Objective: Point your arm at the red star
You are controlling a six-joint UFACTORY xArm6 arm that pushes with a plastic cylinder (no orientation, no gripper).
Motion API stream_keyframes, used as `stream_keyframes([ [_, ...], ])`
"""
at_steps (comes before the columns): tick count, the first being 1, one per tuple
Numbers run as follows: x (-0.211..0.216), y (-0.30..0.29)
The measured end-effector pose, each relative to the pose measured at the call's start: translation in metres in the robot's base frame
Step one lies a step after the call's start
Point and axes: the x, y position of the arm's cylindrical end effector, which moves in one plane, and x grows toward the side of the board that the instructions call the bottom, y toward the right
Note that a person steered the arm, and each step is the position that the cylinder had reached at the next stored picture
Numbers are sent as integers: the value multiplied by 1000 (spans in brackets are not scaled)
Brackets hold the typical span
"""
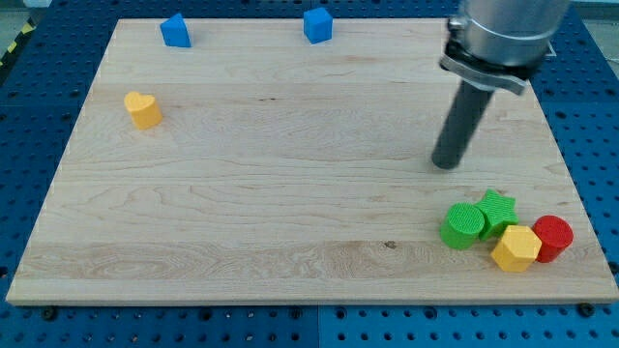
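No red star can be made out; the only red block (pixel 554 237) looks round and sits at the view's bottom right. It touches a yellow hexagon (pixel 515 248), next to a green star (pixel 497 211) and a green cylinder (pixel 463 225). My tip (pixel 446 162) is moving just over the board above and left of this cluster, apart from every block.
A yellow heart (pixel 143 109) lies at the view's left. Two blue blocks (pixel 175 30) (pixel 317 24) sit near the top edge of the wooden board (pixel 242 193). A blue pegboard (pixel 29 145) surrounds the board.
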Motion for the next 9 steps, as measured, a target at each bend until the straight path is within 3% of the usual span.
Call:
stream_keyframes([
  [2,-21,-8],
  [5,-105,167],
  [7,-124,166],
  [9,-203,165],
])
